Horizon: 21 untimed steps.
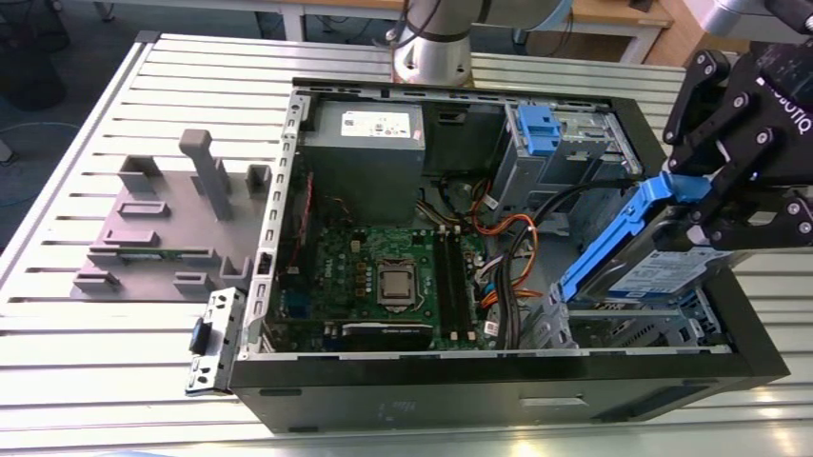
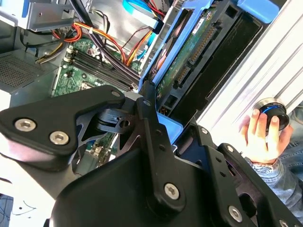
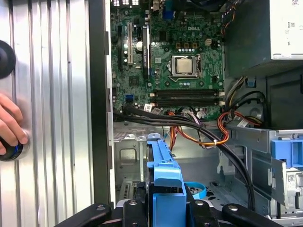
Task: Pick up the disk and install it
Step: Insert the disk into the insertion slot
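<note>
The disk (image 1: 650, 271), a silver drive with a white-and-blue label in a blue plastic bracket, hangs tilted over the open computer case's corner nearest the exterior view's right. My gripper (image 1: 692, 214) is shut on its upper end. In the second wrist view the disk (image 2: 189, 61) shows its green circuit-board underside between the black fingers (image 2: 147, 111). In the first wrist view the disk's blue bracket (image 3: 163, 170) sticks out from the gripper (image 3: 165, 208) above the metal drive cage (image 3: 132, 156).
The open computer case (image 1: 508, 367) lies on a slatted metal table (image 1: 128, 314), with motherboard (image 1: 394, 276), power supply (image 1: 362, 143) and orange cables (image 1: 508, 228) inside. A grey plastic stand (image 1: 166, 219) sits at the exterior view's left. A person's hand (image 2: 260, 137) rests on a knob beside the case.
</note>
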### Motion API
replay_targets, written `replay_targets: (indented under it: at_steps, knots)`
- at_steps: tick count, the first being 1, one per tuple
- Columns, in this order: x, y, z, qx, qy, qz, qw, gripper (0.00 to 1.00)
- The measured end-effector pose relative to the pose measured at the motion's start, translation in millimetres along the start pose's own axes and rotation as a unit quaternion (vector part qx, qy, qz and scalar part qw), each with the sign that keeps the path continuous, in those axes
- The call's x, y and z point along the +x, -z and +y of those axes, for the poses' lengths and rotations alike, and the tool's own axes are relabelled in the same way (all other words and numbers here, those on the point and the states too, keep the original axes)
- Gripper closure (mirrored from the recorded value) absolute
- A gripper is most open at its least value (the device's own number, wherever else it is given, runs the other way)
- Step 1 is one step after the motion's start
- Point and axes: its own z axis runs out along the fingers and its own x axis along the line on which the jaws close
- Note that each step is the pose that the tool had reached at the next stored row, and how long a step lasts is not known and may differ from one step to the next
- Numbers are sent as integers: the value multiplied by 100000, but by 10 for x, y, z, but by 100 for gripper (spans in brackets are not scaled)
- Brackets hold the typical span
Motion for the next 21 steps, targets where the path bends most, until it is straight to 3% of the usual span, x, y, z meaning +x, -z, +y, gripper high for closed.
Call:
replay_targets:
  at_steps: [21]
  knots:
    - [12,-143,0,-3,36,2,100000,63]
